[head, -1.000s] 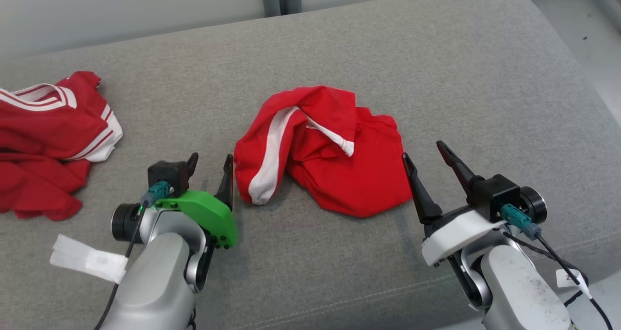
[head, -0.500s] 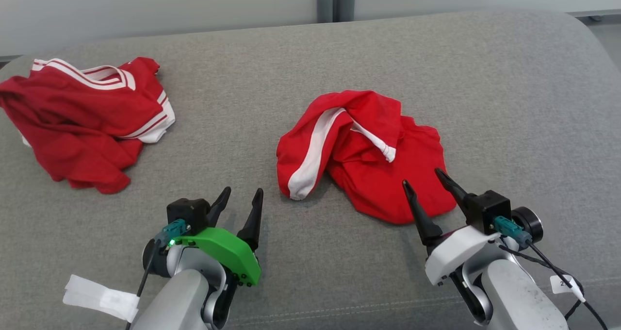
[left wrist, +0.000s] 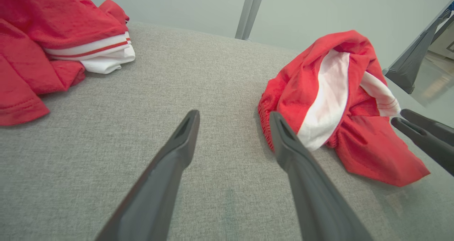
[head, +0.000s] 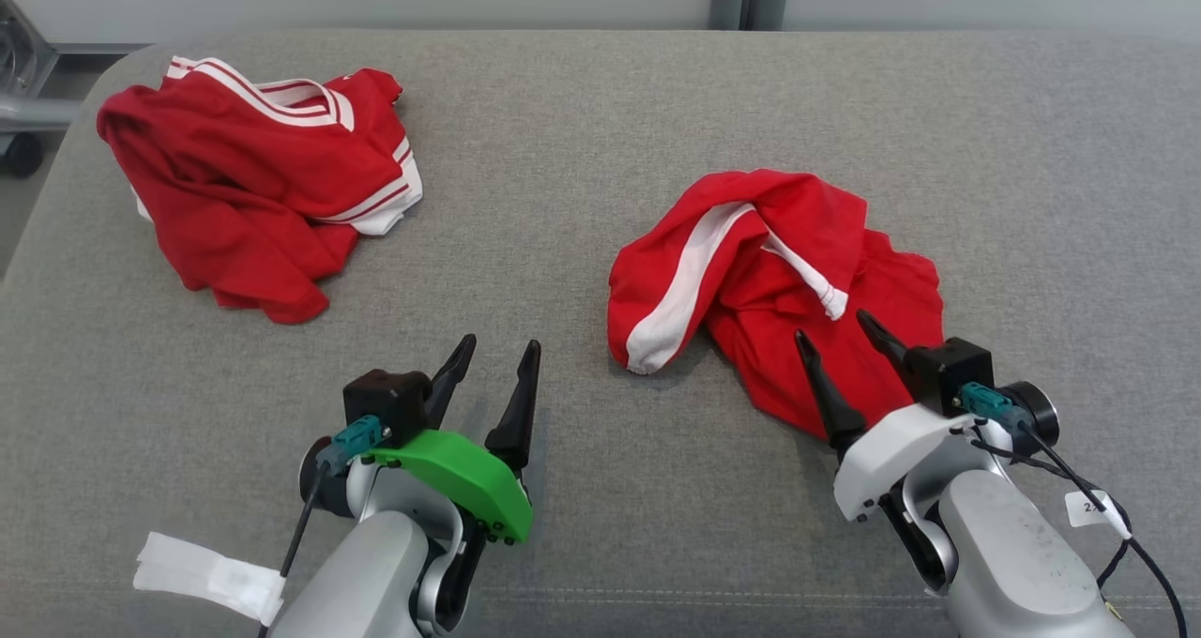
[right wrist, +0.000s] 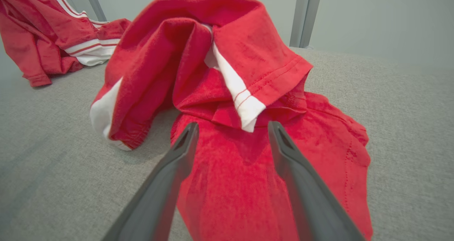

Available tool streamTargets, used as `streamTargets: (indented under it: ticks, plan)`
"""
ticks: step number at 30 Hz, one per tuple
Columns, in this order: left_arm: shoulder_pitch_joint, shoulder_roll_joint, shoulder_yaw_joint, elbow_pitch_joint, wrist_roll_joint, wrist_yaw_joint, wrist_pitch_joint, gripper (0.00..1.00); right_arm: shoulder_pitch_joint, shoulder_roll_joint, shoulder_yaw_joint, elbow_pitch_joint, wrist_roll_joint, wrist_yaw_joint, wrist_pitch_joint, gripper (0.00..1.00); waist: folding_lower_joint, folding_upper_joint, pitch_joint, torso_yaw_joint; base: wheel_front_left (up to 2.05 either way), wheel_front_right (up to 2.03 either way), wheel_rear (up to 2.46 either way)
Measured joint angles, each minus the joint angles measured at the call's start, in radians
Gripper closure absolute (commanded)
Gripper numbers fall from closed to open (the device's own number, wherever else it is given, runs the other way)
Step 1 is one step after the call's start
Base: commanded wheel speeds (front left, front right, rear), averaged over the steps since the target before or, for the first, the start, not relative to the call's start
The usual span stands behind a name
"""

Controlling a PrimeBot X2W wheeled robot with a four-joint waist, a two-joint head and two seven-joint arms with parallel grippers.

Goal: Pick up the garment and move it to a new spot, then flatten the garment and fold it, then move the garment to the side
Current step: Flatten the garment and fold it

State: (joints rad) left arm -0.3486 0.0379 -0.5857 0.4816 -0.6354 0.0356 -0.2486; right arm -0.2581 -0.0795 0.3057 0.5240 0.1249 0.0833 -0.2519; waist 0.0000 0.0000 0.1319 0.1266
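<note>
Garment [head: 779,235]: red heap, right of centre; likely soft, light, limp. Best hold: near edge. Right gripper [head: 830,326] poised there, left gripper [head: 500,342] apart; both wide open, empty.

Garment [head: 751,235] matt cloth; cushion [head: 582,150] coarse weave.

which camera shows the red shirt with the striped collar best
The head view: the whole shirt lies in frame. The left wrist view cuts it off at its edge; the right wrist view has it small in a far corner.
</note>
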Motion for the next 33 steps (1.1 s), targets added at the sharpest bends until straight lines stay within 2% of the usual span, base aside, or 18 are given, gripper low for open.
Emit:
streamTargets:
  ticks: [8, 9, 12, 13, 14, 16, 18, 19, 20, 21, 27, 33]
  plan:
    - [0.022, 0.000, 0.004, -0.050, 0.024, 0.019, 0.000, 0.00, -0.045, 0.000, -0.021, 0.055, 0.008, 0.000, 0.000, 0.00, 0.0000, 0.0000, 0.021, 0.033, 0.00, 0.00, 0.00]
    - [0.023, 0.000, 0.004, -0.055, 0.026, 0.020, 0.000, 0.00, -0.052, 0.000, -0.021, 0.058, 0.008, 0.001, 0.000, 0.04, 0.0000, 0.0000, 0.023, 0.036, 0.00, 0.00, 0.00]
    - [0.032, 0.001, 0.013, -0.068, 0.033, 0.028, 0.000, 0.00, -0.072, 0.000, -0.020, 0.069, 0.008, 0.004, 0.000, 0.39, 0.0000, 0.0000, 0.027, 0.041, 0.00, 0.00, 0.00]
    - [0.037, 0.001, 0.014, -0.071, 0.033, 0.028, 0.000, 0.00, -0.076, 0.000, -0.019, 0.071, 0.008, 0.004, 0.000, 0.39, 0.0000, 0.0000, 0.028, 0.041, 0.00, 0.00, 0.00]
    - [0.043, 0.000, 0.015, -0.073, 0.033, 0.031, 0.000, 0.00, -0.080, 0.000, -0.018, 0.073, 0.008, 0.005, 0.000, 0.51, 0.0000, 0.0000, 0.028, 0.041, 0.00, 0.00, 0.00]
    - [0.051, 0.001, 0.016, -0.077, 0.033, 0.035, 0.000, 0.00, -0.085, 0.000, -0.016, 0.074, 0.008, 0.005, 0.000, 0.59, 0.0000, 0.0000, 0.029, 0.041, 0.00, 0.00, 0.00]
    - [0.059, 0.001, 0.019, -0.083, 0.038, 0.037, 0.000, 0.00, -0.089, 0.000, -0.012, 0.073, 0.007, 0.005, 0.000, 0.72, 0.0000, 0.0000, 0.029, 0.039, 0.00, 0.00, 0.00]
    - [0.064, 0.001, 0.023, -0.089, 0.040, 0.037, 0.000, 0.00, -0.090, 0.001, -0.009, 0.071, 0.007, 0.008, 0.000, 0.80, 0.0000, 0.0000, 0.028, 0.037, 0.00, 0.00, 0.00]
    - [0.067, 0.002, 0.024, -0.094, 0.041, 0.037, 0.000, 0.00, -0.091, 0.002, -0.008, 0.068, 0.007, 0.012, 0.000, 0.93, 0.0000, 0.0000, 0.027, 0.034, 0.00, 0.00, 0.00]
    - [0.071, 0.002, 0.024, -0.098, 0.042, 0.038, 0.000, 0.00, -0.091, 0.003, -0.008, 0.063, 0.007, 0.012, 0.000, 1.00, 0.0000, 0.0000, 0.026, 0.030, 0.00, 0.00, 0.00]
    - [0.104, 0.002, -0.009, -0.121, 0.008, 0.034, 0.000, 0.00, -0.091, 0.004, -0.010, 0.012, 0.007, 0.013, 0.000, 1.00, 0.0000, 0.0000, 0.018, 0.002, 0.00, 0.00, 0.00]
    - [0.144, 0.005, -0.080, -0.133, -0.103, -0.009, 0.014, 0.00, -0.091, 0.003, -0.019, -0.019, 0.007, 0.013, 0.000, 1.00, 0.0000, 0.0000, 0.010, -0.037, 0.00, 0.00, 0.00]
